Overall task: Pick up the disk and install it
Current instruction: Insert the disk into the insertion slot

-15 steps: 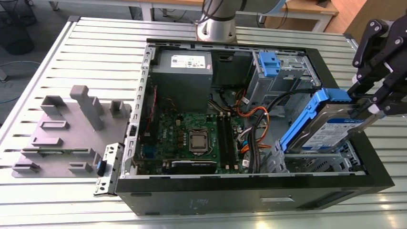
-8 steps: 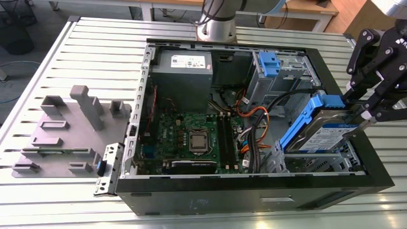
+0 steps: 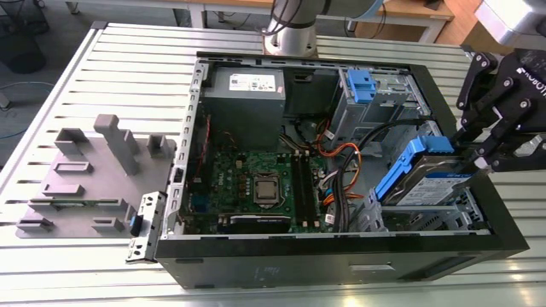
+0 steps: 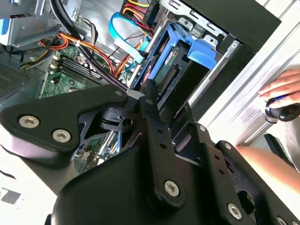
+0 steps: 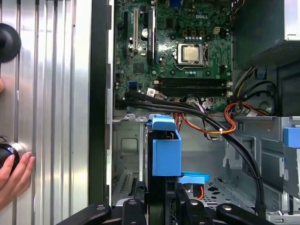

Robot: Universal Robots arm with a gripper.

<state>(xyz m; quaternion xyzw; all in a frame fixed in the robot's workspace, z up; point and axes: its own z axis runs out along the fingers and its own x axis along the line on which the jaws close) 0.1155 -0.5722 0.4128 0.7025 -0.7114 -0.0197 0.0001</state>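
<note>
Gripper: my gripper [image 3: 472,165] hangs over the case corner at the exterior view's right. Its black fingers are clamped on the edges of the disk. White lettering runs along its body.
Disk: the disk [image 3: 425,187] is held tilted, one end raised, the other dipping into the drive cage. Its white-and-blue label faces sideways in the exterior view. In the first wrist view a blue side rail [image 5: 166,152] stands straight ahead of the fingers.
Drive cage: the bare metal drive cage [image 3: 444,216] sits directly under the disk. I can't tell whether the disk is seated.
Hand: a person's hand [image 5: 14,176] rests on the slatted table, just outside the case wall, touching a round button.
Cables: orange and black cables [image 3: 339,157] loop between the drive cage and the motherboard.
Motherboard: the green motherboard [image 3: 247,182] lies flat on the case floor. The silver processor socket [image 5: 191,53] is near its middle, with white lettering printed beside it.
Power supply: the grey power supply [image 3: 247,96] sits in the far corner and carries a white sticker.
Blue latch: the blue latch [image 3: 361,86] is on the far cage, well apart from the disk.
Case: the black case [image 3: 341,249] lies on its side, open.
Fixture: a grey fixture [image 3: 94,166] sits on the table [image 3: 51,83], beside the case at the exterior view's left.
Arm base: the arm base [image 3: 290,32] stands beyond the case.
</note>
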